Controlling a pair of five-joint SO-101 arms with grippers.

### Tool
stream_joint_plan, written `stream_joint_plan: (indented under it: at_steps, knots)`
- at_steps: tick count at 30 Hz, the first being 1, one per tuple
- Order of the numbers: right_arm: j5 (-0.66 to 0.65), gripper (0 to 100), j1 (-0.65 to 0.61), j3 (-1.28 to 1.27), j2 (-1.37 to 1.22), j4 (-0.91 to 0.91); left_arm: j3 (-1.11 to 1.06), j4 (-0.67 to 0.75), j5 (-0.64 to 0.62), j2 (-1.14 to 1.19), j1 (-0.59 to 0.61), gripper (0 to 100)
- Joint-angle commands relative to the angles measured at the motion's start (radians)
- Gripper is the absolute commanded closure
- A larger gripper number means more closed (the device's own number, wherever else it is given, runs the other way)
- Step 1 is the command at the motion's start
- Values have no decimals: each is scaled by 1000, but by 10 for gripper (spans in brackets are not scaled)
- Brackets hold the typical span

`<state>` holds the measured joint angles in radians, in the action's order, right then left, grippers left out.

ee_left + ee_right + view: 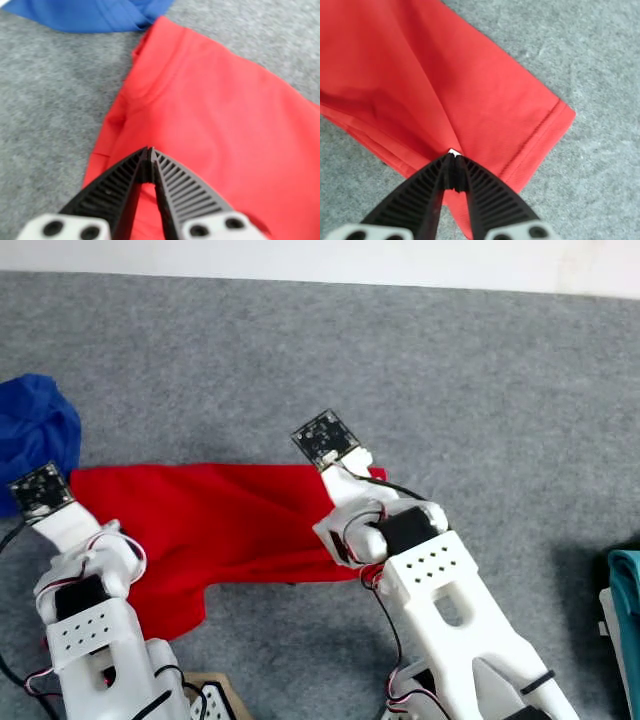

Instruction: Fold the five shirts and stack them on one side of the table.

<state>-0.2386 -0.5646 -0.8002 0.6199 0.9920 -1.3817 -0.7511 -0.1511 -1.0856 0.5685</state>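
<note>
Red shirt (220, 520) is lying flat-ish on the grey bench (400, 370), stretched out between the two arms. Left end effector (148, 155) is clenched on the fabric close to one side edge of it. Right end effector (454, 160) is pinched tight on the shirt too, near a hemmed corner, with creases fanning out from its tips. A crumpled blue shirt (35, 430) sits just past the left end effector, touching the red one's corner. A teal garment (625, 590) is well off to the right end effector's outer side.

Left claw (148, 153), right claw (454, 160): pinched.
</note>
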Motion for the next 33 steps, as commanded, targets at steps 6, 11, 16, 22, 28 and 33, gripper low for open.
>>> stream_joint_plan:
  at_steps: [6,11,16,22,28,33]
  knots:
    - [12,991,-16,8,2,-15,136,-71,3,42,-64,993]
    - [12,991,-15,7,2,-13,341,-216,3,248,-64,993]
    - [12,991,-12,7,2,-13,380,-226,8,423,-58,993]
    - [12,991,-12,5,-2,-13,377,-153,8,588,-56,993]
    - [12,991,-10,-22,1,-19,381,-153,9,633,-54,993]
    - [12,991,-10,-21,-7,-19,447,-384,57,633,-54,993]
